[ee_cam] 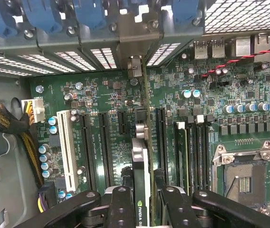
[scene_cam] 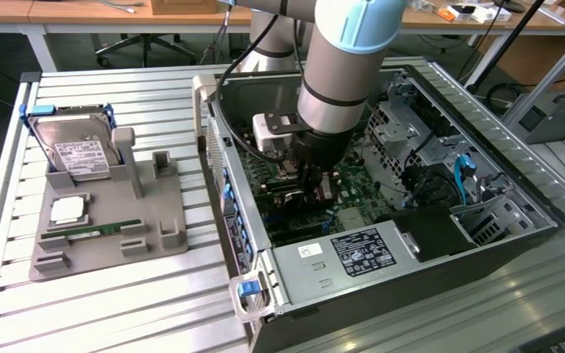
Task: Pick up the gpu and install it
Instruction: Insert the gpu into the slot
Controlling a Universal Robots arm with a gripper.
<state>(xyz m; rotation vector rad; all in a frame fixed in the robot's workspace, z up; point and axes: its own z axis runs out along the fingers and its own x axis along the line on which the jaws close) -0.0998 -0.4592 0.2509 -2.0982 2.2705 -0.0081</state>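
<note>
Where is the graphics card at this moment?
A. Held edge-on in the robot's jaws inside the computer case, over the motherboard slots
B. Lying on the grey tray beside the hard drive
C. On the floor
A: the gpu sits clamped in the gripper above the motherboard.

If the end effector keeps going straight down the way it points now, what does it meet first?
The end effector grips the gpu edge-on over the motherboard. Straight on, the card's lower edge likely meets a black expansion slot on that board first; the exact slot and gap are unclear.
</note>
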